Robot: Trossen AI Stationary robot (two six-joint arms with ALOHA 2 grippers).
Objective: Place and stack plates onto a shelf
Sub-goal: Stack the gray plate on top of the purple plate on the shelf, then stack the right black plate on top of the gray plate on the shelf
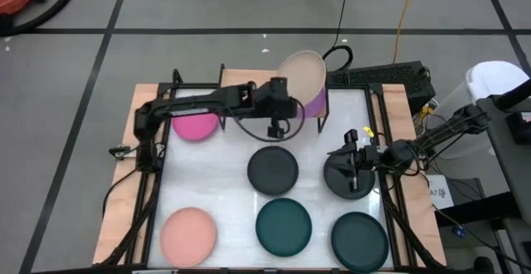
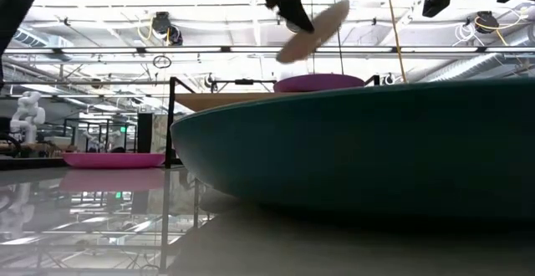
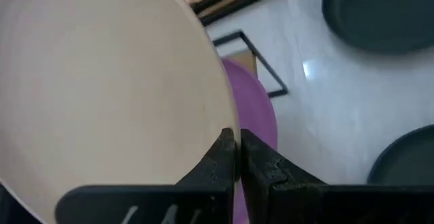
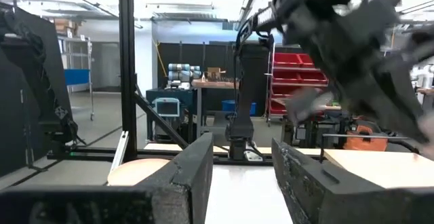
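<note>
My left gripper (image 1: 284, 91) (image 3: 237, 146) is shut on the beige plate (image 1: 302, 73) (image 2: 316, 30), which it holds tilted in the air above the purple plate (image 1: 315, 105) (image 2: 318, 82). The purple plate lies flat on the right end of the shelf (image 1: 322, 118) (image 2: 219, 101). The magenta plate (image 1: 194, 125) (image 2: 113, 159) sits on the table by the shelf's left end. My right gripper (image 1: 353, 159) (image 4: 243, 153) is open over the right-hand charcoal plate (image 1: 348, 181). The other charcoal plate (image 1: 272, 168), two teal plates (image 1: 284, 227) (image 1: 359, 239) and the salmon plate (image 1: 187, 234) lie flat on the table. My left gripper pinches the beige plate's rim (image 3: 227, 125) between its two fingers, one finger on each face. The plate is lifted clear and tilted, its far edge higher, above the purple plate. My right gripper stands over the charcoal plate; I cannot tell whether it touches it.
The shelf's thin black legs (image 2: 171, 121) stand at the far middle of the white table (image 1: 224, 191). Cables run along both sides of the table. A black box (image 1: 390, 79) sits beyond the far right corner.
</note>
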